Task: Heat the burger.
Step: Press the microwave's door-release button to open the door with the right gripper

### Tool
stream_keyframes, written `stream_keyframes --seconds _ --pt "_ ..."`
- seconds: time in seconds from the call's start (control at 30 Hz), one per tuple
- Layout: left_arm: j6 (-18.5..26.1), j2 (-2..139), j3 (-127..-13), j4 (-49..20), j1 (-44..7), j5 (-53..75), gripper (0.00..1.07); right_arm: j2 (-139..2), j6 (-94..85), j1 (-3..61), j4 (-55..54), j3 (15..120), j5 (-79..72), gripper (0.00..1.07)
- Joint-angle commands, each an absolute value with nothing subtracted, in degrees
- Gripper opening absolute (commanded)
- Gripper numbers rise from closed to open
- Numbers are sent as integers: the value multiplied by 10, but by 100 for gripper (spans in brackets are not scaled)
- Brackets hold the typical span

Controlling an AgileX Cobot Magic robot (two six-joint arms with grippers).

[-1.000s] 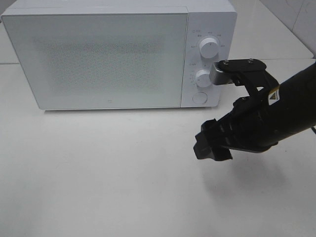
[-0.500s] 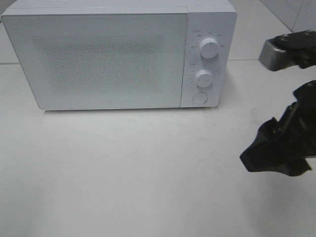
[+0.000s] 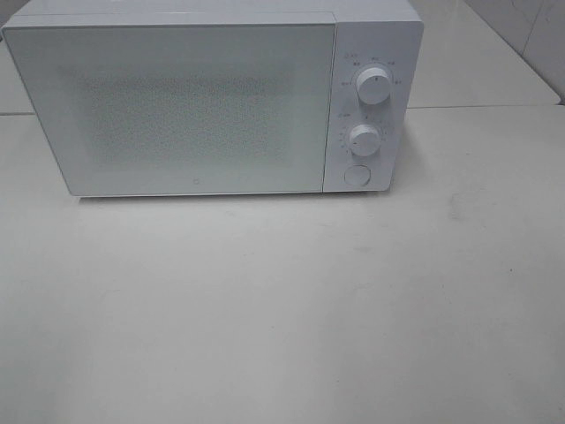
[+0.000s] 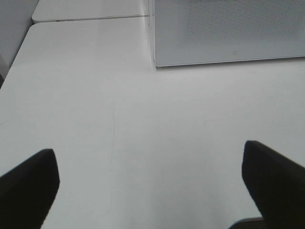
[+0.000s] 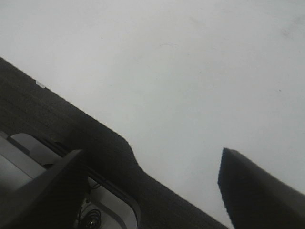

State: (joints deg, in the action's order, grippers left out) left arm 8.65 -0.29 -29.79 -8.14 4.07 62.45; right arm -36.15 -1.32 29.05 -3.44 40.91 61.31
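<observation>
The burger is out of view in every frame. A white microwave (image 3: pixel 212 97) stands at the back of the white table (image 3: pixel 282 309) with its door shut, and its lower front corner (image 4: pixel 224 31) shows in the left wrist view. Neither arm appears in the exterior high view. My left gripper (image 4: pixel 150 186) is open over bare tabletop with nothing between its dark fingers (image 4: pixel 28 186). My right gripper (image 5: pixel 150 191) is also open and empty, hanging over the table's edge (image 5: pixel 95 119).
Two round knobs (image 3: pixel 374 86) (image 3: pixel 364 139) and a round button (image 3: pixel 356 175) sit on the microwave's right panel. Beyond the table edge lie dark flooring (image 5: pixel 43 124) and some equipment (image 5: pixel 95 210). A second table surface (image 4: pixel 86 9) joins behind.
My right arm, which was in front of the microwave's control panel, has pulled away to the right and left the exterior high view. The microwave has not moved.
</observation>
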Motion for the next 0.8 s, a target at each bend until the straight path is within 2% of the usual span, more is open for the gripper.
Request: stream_keyframes --seconds 0.03,0.17,0.4,0.63,0.8 --pt "82 -18 -297 -81 40 615 98 -324 -4 246 -28 409 642 76" --pt "82 -18 -297 -81 40 615 98 -262 -5 175 -28 409 649 76" --pt "82 -18 -297 -81 40 615 98 -158 0 113 -13 409 645 76" --pt "82 -18 -297 -81 40 615 98 -85 0 87 -3 405 643 76" --pt "82 -18 -297 -81 40 615 98 -25 0 87 0 362 639 76"
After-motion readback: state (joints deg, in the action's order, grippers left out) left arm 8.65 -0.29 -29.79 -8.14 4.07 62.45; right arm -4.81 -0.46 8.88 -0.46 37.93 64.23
